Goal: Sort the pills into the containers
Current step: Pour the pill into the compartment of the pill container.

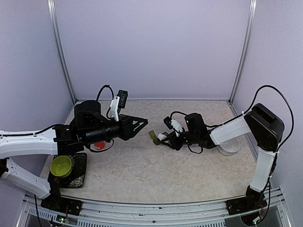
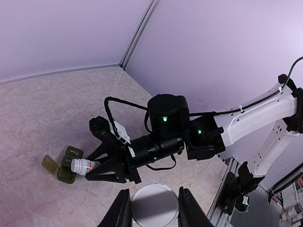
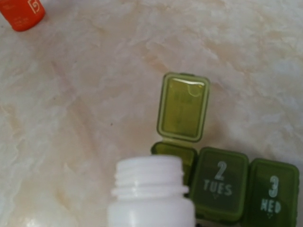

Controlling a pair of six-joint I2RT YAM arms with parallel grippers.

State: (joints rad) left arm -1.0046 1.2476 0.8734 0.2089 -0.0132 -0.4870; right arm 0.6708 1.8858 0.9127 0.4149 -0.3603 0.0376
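R gripper (image 2: 90,166): clenched on white bottle (image 3: 149,191), cap off, threaded neck bare. In L wrist view the bottle lies roughly horizontal between the fingers, mouth pointing out ahead of the gripper.

Pill box (image 3: 218,189): on tabletop (image 3: 71,94) directly ahead of R gripper, just under/beyond the bottle mouth. Contact btw mouth and box: cannot tell.
- Appearance: dark olive-green, semi-translucent plastic, 3 square cells w/ rounded corners joined in a row.
- Cell nearest bottle mouth: open lid (image 3: 182,106) swung back on the side far from the gripper, paler green, inner face showing. Cell interior mostly hidden by bottle neck.
- Next cell out to gripper's right: shut, white print "2 TUES". Last one: shut, "3 WED".
- Pills: none can be made out at this resolution.

Orange cap (image 3: 21,12): on tabletop, far ahead and to the left of R gripper, well apart from box.

L gripper (image 2: 153,190): well apart from box, pointing twd R gripper across tabletop. White round piece (image 2: 154,208) sits btw its fingers, both fingers up against its sides, so grasping it; identity of piece unclear.

White bowl (image 1: 230,146): behind R gripper, beside R forearm
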